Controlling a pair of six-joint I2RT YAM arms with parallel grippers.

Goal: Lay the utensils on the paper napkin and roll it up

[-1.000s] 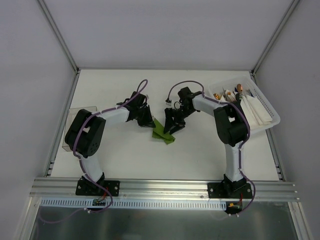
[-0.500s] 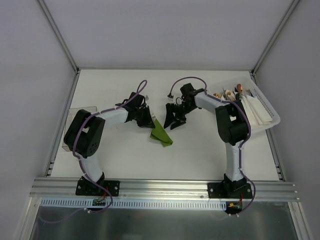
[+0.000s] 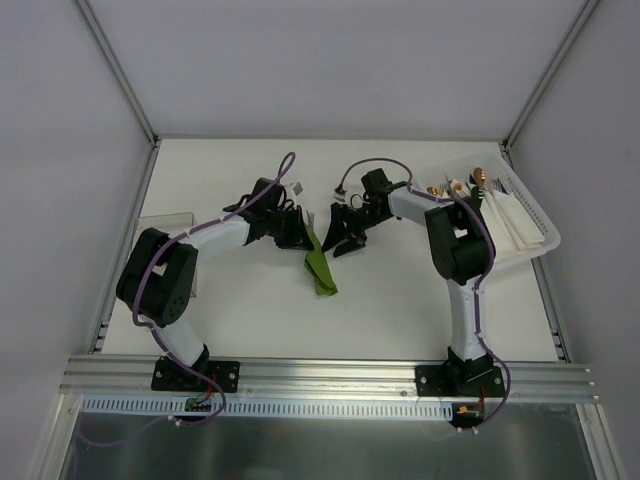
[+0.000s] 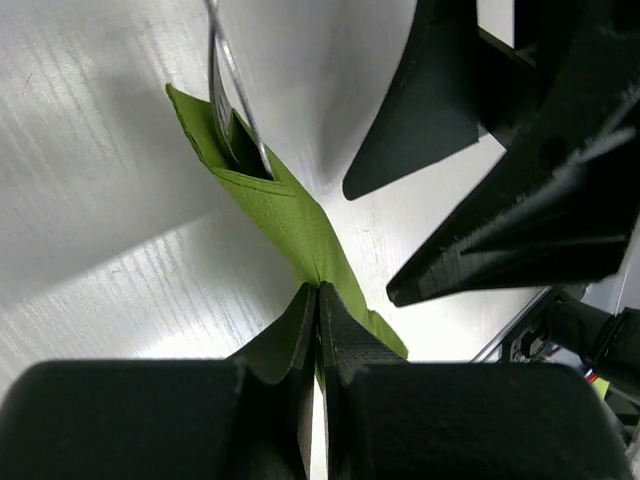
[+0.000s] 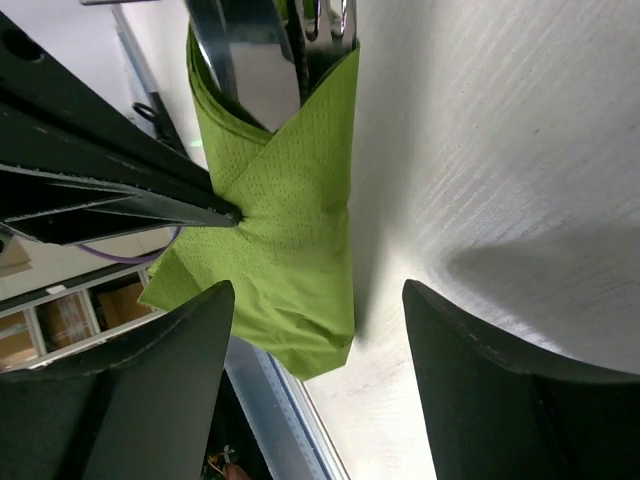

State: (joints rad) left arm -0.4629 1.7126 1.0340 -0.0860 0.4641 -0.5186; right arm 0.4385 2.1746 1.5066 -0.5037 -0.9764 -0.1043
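Top external, far left: clear container [image 3: 163, 221] at the left edge of the table [image 3: 250, 320], partly hidden behind the left arm [image 3: 165, 275].
Left of centre: left gripper [image 3: 300, 238] at mid-table, at the far end of the paper napkin [image 3: 318, 265].
Left jaws, left wrist view: closed tight, with a fold of green paper pinched between the tips.
Centre: paper napkin is olive-green and folded into a narrow wrap. It is held up off the table between the two grippers, its long side running toward the near edge.
Inside wrap: utensils [image 5: 245, 60], silvery, tucked in with their ends poking out of the open end. Cannot tell the count.
Right of centre: right gripper [image 3: 342, 238] is just beside the napkin's far end, close to the left gripper.
Right jaws, right wrist view: spread wide, clamping nothing. The wrap shows in the gap between them.
Far right: white basket [image 3: 535, 222] holds white napkins [image 3: 505, 225] and copper-tipped cutlery [image 3: 478, 177], well apart from the green wrap.
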